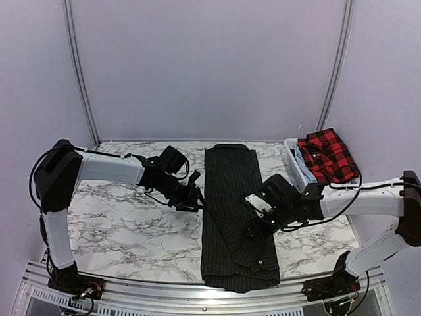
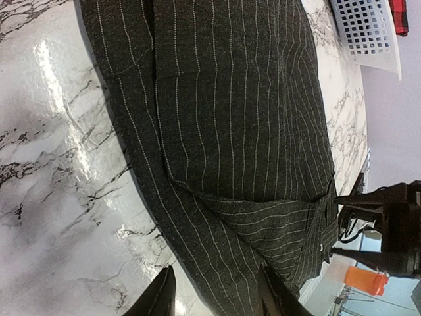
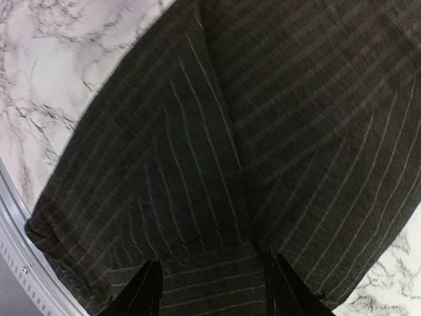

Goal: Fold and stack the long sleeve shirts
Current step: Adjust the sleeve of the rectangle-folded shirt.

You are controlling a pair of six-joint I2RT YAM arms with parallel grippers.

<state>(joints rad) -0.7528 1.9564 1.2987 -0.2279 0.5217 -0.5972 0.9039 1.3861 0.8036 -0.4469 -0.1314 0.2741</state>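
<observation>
The black pinstriped long sleeve shirt (image 1: 233, 217) lies folded into a long narrow strip down the middle of the marble table (image 1: 125, 224), collar end farthest from me. My left gripper (image 1: 194, 201) is open at the strip's left edge. One of its fingers (image 2: 158, 296) is over bare marble, the other over the cloth (image 2: 237, 131). My right gripper (image 1: 258, 224) hovers open over the strip's right half, with pinstriped cloth (image 3: 217, 164) below and nothing between its fingertips. The red-and-black checked shirt (image 1: 327, 156) lies folded in the basket at the back right.
A white lattice basket (image 1: 294, 161) stands at the table's back right corner, seen also in the left wrist view (image 2: 365, 26). A metal rail (image 1: 164, 293) runs along the near edge. Pale walls close in the back and sides.
</observation>
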